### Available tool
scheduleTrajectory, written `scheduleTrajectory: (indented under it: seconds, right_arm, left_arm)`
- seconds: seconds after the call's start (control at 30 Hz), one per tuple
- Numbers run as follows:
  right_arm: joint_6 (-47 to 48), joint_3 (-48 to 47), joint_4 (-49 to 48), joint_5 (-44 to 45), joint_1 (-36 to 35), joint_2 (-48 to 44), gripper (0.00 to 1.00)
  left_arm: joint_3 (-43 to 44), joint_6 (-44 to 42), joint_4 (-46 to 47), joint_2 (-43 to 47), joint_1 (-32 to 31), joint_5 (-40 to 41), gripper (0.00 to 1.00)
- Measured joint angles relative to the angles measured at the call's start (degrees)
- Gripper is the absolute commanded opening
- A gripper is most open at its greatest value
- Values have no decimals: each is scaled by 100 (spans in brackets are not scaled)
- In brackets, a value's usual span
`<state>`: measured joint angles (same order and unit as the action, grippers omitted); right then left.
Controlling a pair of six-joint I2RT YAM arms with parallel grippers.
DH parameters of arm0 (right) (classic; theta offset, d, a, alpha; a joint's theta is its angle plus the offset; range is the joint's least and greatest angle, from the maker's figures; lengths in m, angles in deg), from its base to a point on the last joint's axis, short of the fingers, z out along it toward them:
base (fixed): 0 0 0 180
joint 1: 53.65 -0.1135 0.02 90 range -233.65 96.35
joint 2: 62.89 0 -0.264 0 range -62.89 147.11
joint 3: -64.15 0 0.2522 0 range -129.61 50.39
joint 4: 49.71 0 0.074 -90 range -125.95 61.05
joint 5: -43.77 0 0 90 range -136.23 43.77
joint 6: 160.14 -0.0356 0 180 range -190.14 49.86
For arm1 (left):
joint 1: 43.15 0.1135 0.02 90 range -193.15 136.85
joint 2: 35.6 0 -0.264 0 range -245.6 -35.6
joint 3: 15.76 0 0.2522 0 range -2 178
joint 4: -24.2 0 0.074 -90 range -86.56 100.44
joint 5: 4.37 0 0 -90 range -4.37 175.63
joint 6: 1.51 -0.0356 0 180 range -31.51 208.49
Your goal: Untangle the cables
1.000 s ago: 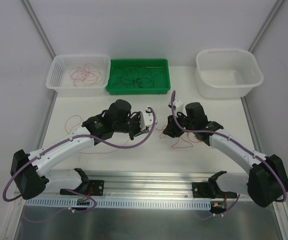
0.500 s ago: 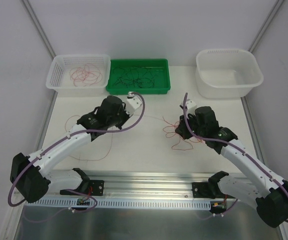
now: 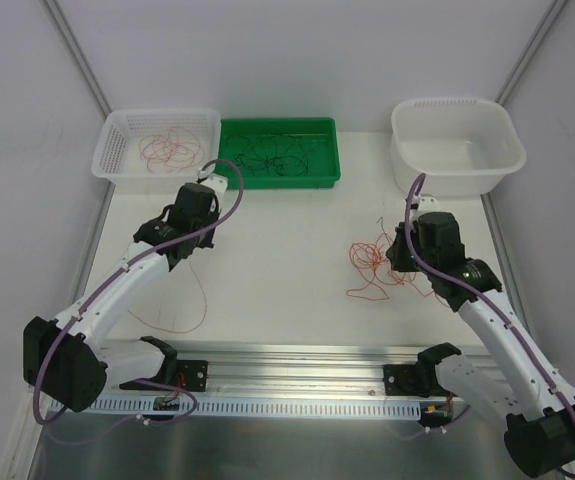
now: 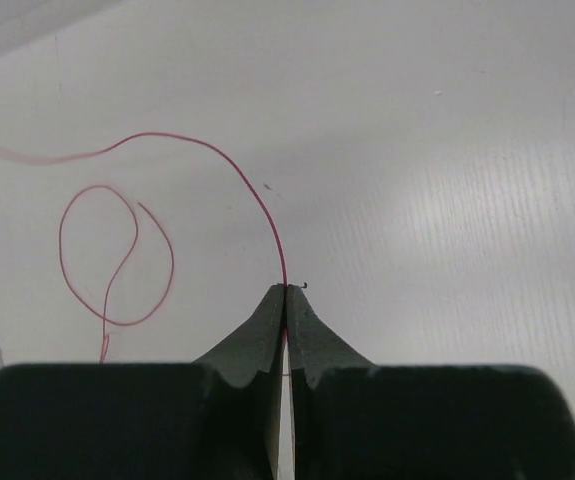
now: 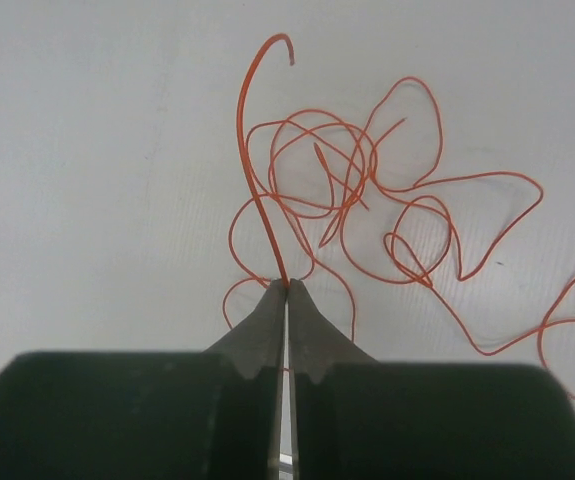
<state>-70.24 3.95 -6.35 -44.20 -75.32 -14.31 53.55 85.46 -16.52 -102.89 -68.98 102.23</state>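
A pinkish-red cable (image 3: 199, 300) lies in a loose curve on the white table at the left. It runs up into my left gripper (image 3: 180, 243), which is shut on it. In the left wrist view the cable (image 4: 257, 200) rises from the closed fingertips of that gripper (image 4: 287, 290) and curls into a loop at the left. An orange-red tangle (image 3: 372, 265) lies at the right. My right gripper (image 3: 399, 262) is shut on one of its strands. In the right wrist view that strand (image 5: 250, 150) stands up from the gripper (image 5: 287, 284), with the tangle (image 5: 367, 190) just beyond.
A white basket (image 3: 117, 140) at the back left holds pinkish-red cables (image 3: 172, 148). A green tray (image 3: 277, 183) beside it holds dark cables (image 3: 267, 155). A white tub (image 3: 457, 175) stands at the back right. A metal rail (image 3: 297, 360) runs along the near edge.
Both arms have swung apart from the middle, the left one to the left and back, the right one to the right. The pinkish-red cable has come away from the orange-red tangle.
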Motion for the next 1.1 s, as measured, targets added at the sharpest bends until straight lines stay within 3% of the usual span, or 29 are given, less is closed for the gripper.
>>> scheduleTrajectory:
  seconds: [0.1,0.33,0.5,0.8,1.1]
  right_arm:
    - [-201,72,17,-181,-7,326,12]
    - [-542,597,-81,-535,-472,1003,48]
    - [-564,697,-273,-695,-662,1032,51]
    - [-522,981,-511,-946,-678,793,52]
    - [-466,1069,-511,-994,-678,444,52]
  left_arm:
    - [-127,369,-44,2,234,114,0]
    - [-669,1027,-179,20,813,437,0]
    - [-839,1314,-142,-92,1250,584,0]
    - [-704,1460,164,-1075,2430,625,0]
    - [162,1281,535,-2494,2870,577,16]
